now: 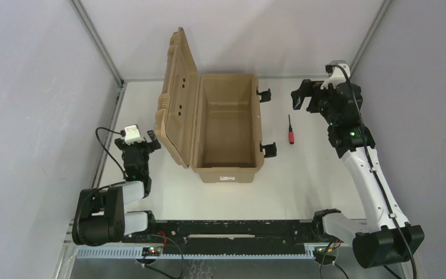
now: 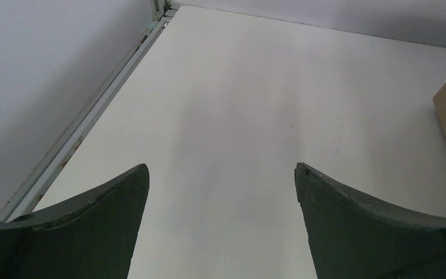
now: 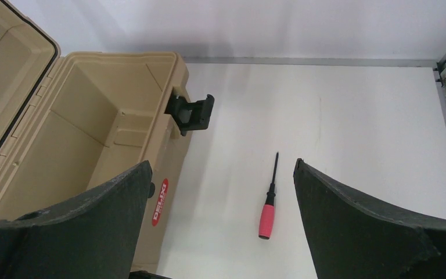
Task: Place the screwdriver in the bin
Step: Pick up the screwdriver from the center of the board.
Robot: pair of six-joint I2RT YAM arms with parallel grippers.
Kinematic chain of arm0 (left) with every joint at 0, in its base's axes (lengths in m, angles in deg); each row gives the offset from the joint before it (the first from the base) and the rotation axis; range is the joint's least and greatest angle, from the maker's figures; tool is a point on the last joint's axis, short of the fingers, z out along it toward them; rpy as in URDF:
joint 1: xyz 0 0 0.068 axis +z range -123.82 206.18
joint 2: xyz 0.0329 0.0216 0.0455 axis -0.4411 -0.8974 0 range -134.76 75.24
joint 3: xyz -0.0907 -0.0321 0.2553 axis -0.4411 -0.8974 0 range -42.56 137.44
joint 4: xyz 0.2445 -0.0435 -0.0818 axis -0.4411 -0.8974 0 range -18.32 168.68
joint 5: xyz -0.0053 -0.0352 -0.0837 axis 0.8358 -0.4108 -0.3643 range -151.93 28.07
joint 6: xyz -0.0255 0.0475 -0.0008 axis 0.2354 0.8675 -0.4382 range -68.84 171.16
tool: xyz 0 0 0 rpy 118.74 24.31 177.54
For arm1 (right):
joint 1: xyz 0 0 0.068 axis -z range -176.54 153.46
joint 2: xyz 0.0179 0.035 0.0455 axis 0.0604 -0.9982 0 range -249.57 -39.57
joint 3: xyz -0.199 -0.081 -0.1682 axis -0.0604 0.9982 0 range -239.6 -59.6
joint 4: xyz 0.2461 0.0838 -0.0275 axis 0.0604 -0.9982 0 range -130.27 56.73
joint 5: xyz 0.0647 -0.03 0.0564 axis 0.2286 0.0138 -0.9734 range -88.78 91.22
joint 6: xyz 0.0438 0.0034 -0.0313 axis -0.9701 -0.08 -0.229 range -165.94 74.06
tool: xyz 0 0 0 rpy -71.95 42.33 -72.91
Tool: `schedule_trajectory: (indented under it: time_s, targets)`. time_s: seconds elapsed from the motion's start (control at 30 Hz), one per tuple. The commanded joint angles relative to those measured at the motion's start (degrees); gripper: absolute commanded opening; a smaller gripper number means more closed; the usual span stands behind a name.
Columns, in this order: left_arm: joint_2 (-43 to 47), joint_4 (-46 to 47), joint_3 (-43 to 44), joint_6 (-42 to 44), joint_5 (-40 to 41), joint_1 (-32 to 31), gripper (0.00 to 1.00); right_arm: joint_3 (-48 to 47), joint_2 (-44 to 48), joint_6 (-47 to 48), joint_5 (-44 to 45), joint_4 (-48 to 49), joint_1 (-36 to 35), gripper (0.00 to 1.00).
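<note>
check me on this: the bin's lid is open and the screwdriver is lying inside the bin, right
Not inside. The bin does have its lid open, but the screwdriver is lying on the table outside the bin, apart from the wall that carries the black latches. The top external view shows this, and the right wrist view agrees.

The bin (image 1: 206, 173) is tan moulded plastic, matt, its lid ribbed. The latches (image 3: 193, 111) on its right side are matt black plastic. Right of the bin, the screwdriver (image 3: 270, 195) has a dull red handle, plastic or rubber, and a thin black shaft. The table (image 1: 308, 186) under the bin is white, smooth and matt. Left of the bin, a rail (image 2: 87, 125) along the table edge looks like bare metal. The fingers (image 3: 360, 232) of the right gripper (image 3: 221, 164) and left gripper (image 2: 222, 165) are dark matt plastic, rough-edged.
</note>
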Motion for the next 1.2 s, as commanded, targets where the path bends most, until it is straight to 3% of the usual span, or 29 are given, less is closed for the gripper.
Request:
schedule_trajectory:
  time_s: [0.0,0.47,0.67,0.93,1.17]
  targets:
    - [0.21,1.60,0.35,0.99,0.60,-0.23,1.00,0.11,1.26,0.50,0.39,2.39,-0.29,1.00]
    - [0.16,1.60,0.31,0.97,0.62,-0.24,1.00,-4.16,2.84,1.29,-2.74,-1.25,-0.28,1.00]
    - [0.17,1.60,0.35,0.97,0.64,-0.24,1.00,-13.76,-1.16,1.44,-2.37,-9.35,-0.29,0.99]
    - [0.16,1.60,0.35,1.04,0.65,-0.23,1.00,-34.59,-13.80,0.41,1.12,-27.84,-0.28,0.98]
    - [0.20,1.60,0.32,1.01,0.62,-0.29,1.00,-46.43,-23.57,-0.08,3.81,-38.21,-0.29,0.98]
